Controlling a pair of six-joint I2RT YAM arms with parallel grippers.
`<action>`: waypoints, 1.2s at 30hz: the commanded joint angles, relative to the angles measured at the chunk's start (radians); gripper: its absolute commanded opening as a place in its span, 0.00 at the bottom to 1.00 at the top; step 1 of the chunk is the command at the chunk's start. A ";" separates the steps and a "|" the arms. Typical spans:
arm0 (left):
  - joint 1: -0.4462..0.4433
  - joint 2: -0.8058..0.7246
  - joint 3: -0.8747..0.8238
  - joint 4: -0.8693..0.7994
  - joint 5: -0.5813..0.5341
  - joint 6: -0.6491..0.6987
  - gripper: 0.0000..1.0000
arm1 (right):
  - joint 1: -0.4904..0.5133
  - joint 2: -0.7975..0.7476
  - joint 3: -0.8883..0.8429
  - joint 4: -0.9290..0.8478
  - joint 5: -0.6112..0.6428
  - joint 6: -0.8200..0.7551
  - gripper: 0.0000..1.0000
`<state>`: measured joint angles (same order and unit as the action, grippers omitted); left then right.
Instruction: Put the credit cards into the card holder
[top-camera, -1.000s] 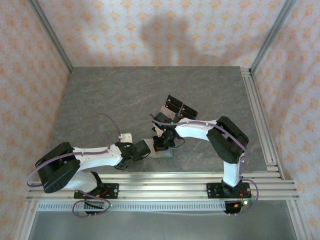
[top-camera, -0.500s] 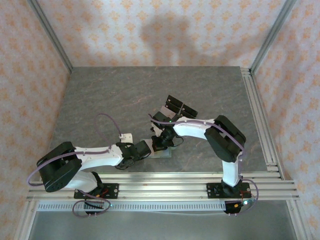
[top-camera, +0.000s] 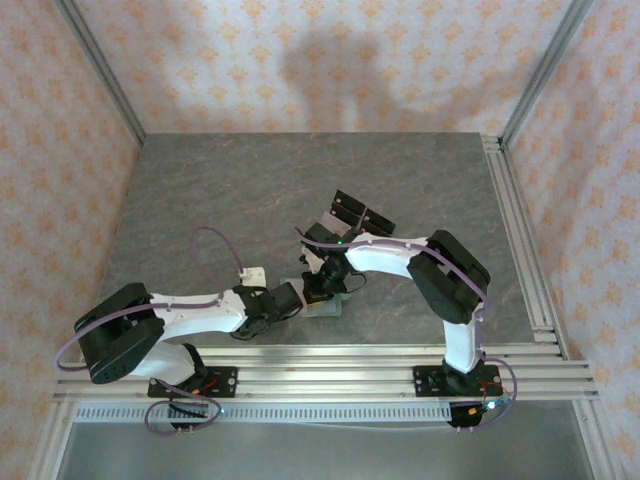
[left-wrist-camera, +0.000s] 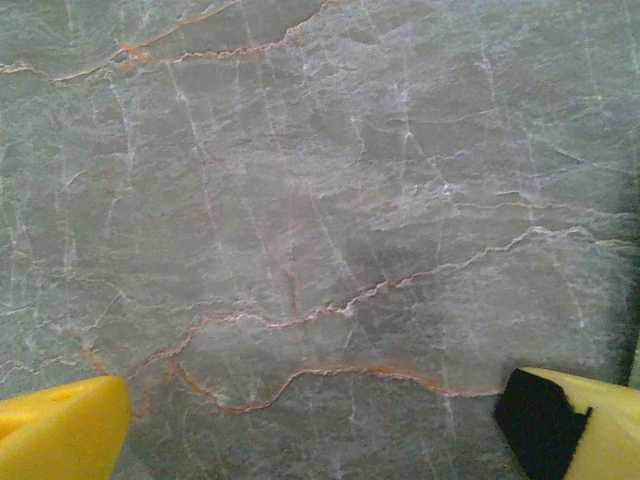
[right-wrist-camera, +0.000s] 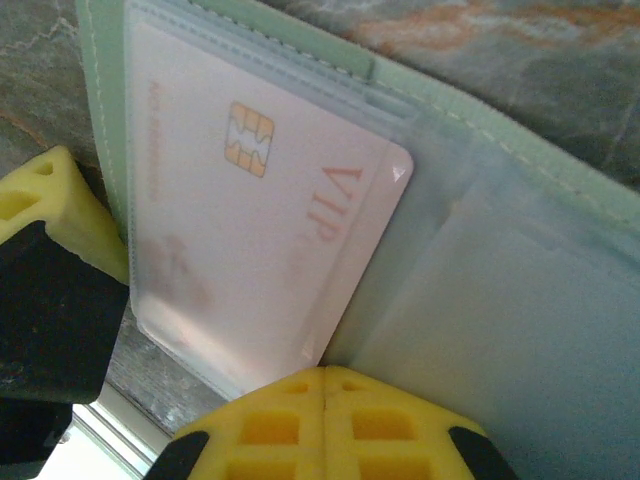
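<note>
Two black rectangular cards (top-camera: 358, 213), probably, lie beyond the arms on the grey marbled desk (top-camera: 220, 200) in the top view. Left wrist: left tool (left-wrist-camera: 320, 440) spread wide above the desk, gripping nothing. Right wrist: open sage-green wallet (right-wrist-camera: 520, 155) holds a pale pink chip card (right-wrist-camera: 260, 230) under clear plastic; right tool (right-wrist-camera: 325, 420) pinched together at its edge.

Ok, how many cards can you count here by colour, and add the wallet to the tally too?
Pale pink cards: 2, one tucked in the wallet's clear sleeve and one by the black cards
Black cards: 2, as far as the top view shows, lying beyond the right arm
Green wallet: 1
Total: 5
</note>
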<state>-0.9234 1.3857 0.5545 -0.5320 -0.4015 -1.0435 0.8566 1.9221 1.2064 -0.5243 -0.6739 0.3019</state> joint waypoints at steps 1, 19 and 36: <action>-0.005 -0.015 -0.001 -0.044 -0.018 -0.031 1.00 | 0.000 -0.066 -0.006 0.015 -0.006 -0.008 0.04; 0.054 -0.117 0.094 -0.015 -0.024 0.131 1.00 | -0.088 -0.204 -0.057 -0.082 0.213 -0.042 0.39; 0.054 -0.007 0.088 0.088 0.058 0.151 1.00 | -0.078 -0.154 -0.013 -0.074 0.215 -0.052 0.40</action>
<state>-0.8749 1.3689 0.6426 -0.4629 -0.3408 -0.8982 0.7696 1.7592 1.1618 -0.5777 -0.4744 0.2638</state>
